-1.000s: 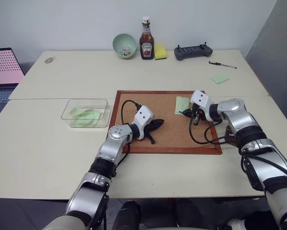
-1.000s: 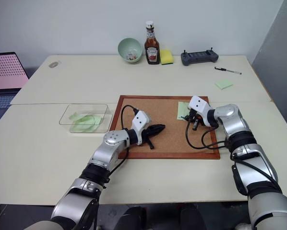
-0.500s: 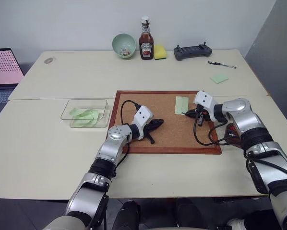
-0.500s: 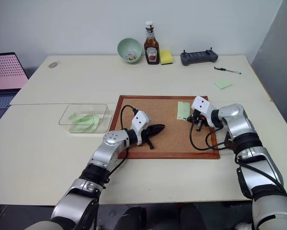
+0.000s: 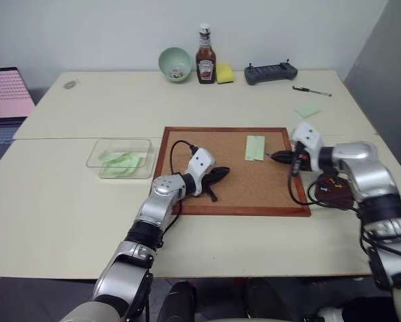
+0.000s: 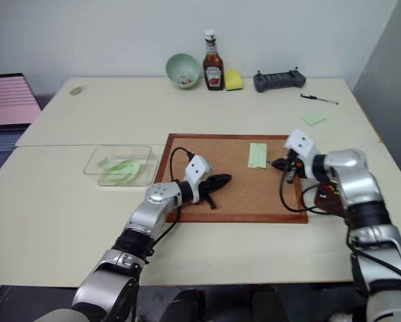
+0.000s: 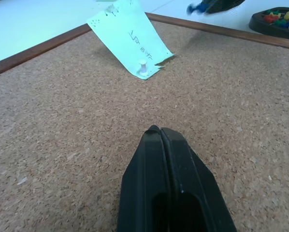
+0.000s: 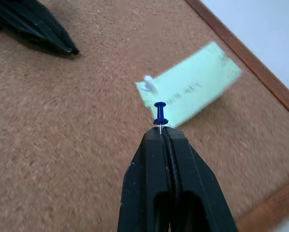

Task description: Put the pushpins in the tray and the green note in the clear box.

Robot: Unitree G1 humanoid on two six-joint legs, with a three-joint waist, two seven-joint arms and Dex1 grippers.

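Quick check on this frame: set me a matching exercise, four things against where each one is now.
1. blue pushpin
2. green note
3. tray
4. clear box

a. pinned on the cork board
b. pinched in the right gripper
c. on the table left of the board
d. on the table right of the board

Pairs: 1-b, 2-a, 3-d, 4-c

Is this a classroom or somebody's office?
Probably an office or lab desk. There's a wood-framed cork board with a pale green paper note on it, a black pen, a pink-screened laptop and a dark handheld controller.
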